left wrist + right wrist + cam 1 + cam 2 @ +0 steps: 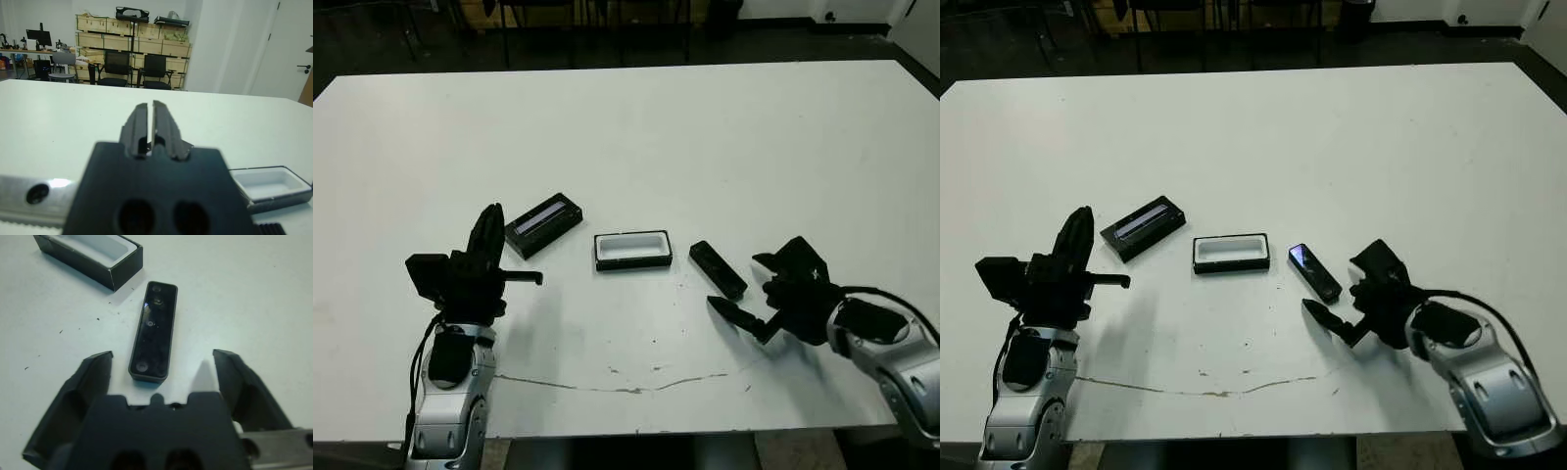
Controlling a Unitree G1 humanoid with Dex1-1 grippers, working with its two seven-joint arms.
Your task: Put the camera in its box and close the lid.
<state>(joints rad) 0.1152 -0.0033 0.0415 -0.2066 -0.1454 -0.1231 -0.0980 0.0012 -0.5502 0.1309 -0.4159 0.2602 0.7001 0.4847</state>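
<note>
The camera [718,269], a slim black bar, lies flat on the white table just right of the box [632,264], an open black tray with a white lining. Left of the box lies the lid [544,224], black with a grey stripe, set at an angle. My right gripper [734,281] is open, low over the table at the camera's near end. In the right wrist view the camera [153,330] lies ahead of the spread fingers [93,377], untouched. My left gripper [491,211] is shut on nothing and points up, just left of the lid.
The white table [705,147] stretches far beyond the objects. A thin dark crack line [607,377] runs near the front edge. Dark chairs [117,68] and stacked boxes stand past the far edge.
</note>
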